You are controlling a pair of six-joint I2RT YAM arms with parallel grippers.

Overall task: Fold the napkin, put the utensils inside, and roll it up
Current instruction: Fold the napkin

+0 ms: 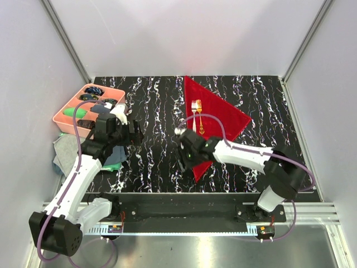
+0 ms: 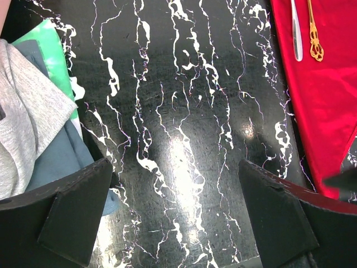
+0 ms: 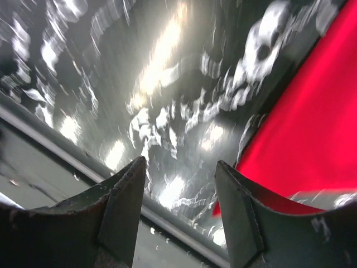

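Note:
The red napkin [image 1: 215, 114] lies flat as a triangle on the black marbled table, its near tip by the right arm. It also shows in the left wrist view [image 2: 323, 106] and the right wrist view [image 3: 301, 128]. A silver fork [image 1: 194, 114] and a gold utensil [image 1: 199, 117] lie side by side on it; the left wrist view shows their handles, silver [image 2: 295, 30] and gold [image 2: 313, 33]. My right gripper [image 1: 187, 159] is open and empty, low over the table just left of the napkin's near tip. My left gripper [image 1: 135, 134] is open and empty over bare table left of the napkin.
A pink tray [image 1: 68, 121] with small items stands at the back left. A pile of grey, green and blue cloths [image 1: 67, 153] lies below it, also in the left wrist view [image 2: 33, 117]. The table's metal front edge [image 3: 67, 151] is close under the right gripper.

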